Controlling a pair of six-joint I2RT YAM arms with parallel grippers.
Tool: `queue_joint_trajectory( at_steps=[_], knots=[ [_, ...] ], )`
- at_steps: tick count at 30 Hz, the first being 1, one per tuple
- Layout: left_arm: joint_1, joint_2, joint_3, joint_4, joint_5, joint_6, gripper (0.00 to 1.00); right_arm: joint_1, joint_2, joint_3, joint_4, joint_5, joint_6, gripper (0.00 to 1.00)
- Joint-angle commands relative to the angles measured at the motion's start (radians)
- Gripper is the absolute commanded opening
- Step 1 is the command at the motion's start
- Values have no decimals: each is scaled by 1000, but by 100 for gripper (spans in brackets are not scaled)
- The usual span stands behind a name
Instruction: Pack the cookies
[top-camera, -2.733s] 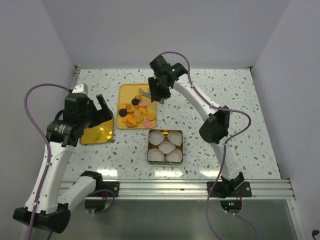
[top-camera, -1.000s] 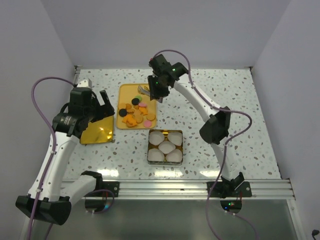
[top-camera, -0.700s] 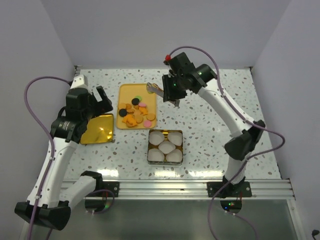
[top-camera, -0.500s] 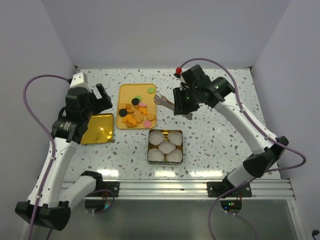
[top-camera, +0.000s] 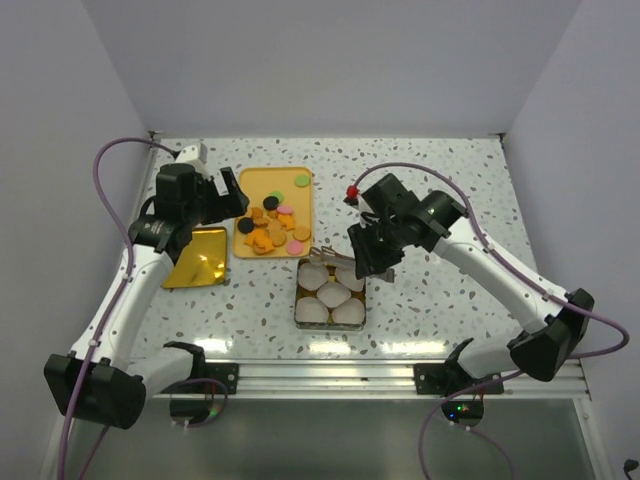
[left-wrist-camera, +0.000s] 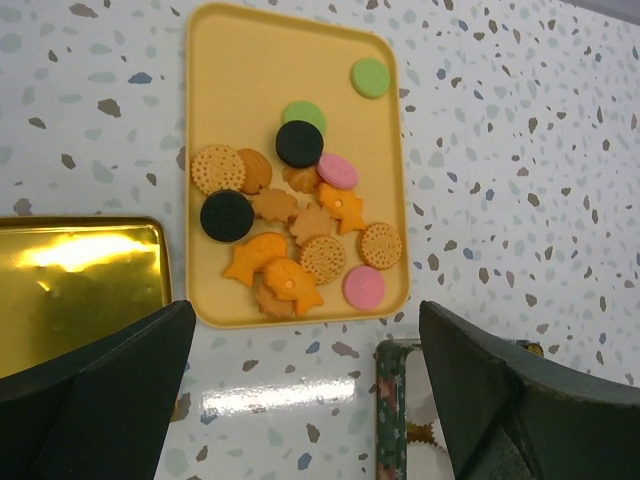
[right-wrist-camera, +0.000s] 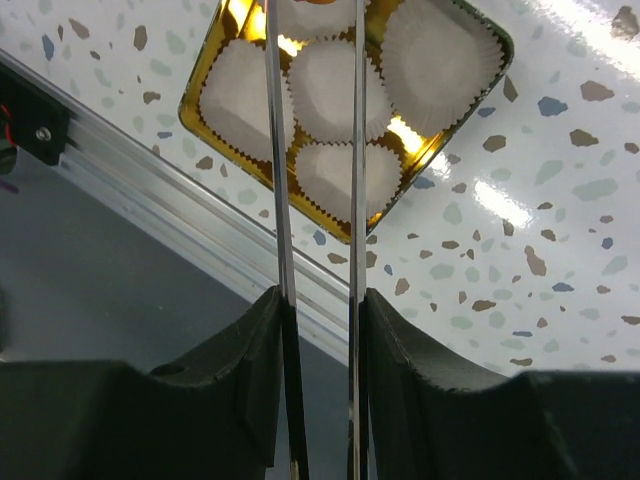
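Moved from yellow tray (left-wrist-camera: 250, 90) to square gold tin (top-camera: 330, 326) at 5 o'clock: right gripper (right-wrist-camera: 318, 320), clamping metal tongs (right-wrist-camera: 279, 150); left gripper (left-wrist-camera: 305, 310) spread wide above small mixed-colour cookies (left-wrist-camera: 310, 222).

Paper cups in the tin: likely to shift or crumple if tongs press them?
Probably crumple easily: the paper cups show thin pleated walls. Likely light, yet packed tightly inside the tin, so sliding seems unlikely.

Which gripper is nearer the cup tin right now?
Right. The right gripper, holding tongs, is at the tin, over its far right corner; the left gripper hovers open left of the yellow tray.
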Motion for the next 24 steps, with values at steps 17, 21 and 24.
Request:
queue_joint_trajectory(
  at_steps=[17,21,24],
  knots=[
    [5,-18,2,-23,22,67,100,80,100,12,70,29,19,37],
    [5,-15,12,-31,8,79,100,82,114,38,57,46,16,40],
    [5,-12,15,-32,4,82,100,80,123,57,48,60,14,44]
  ],
)
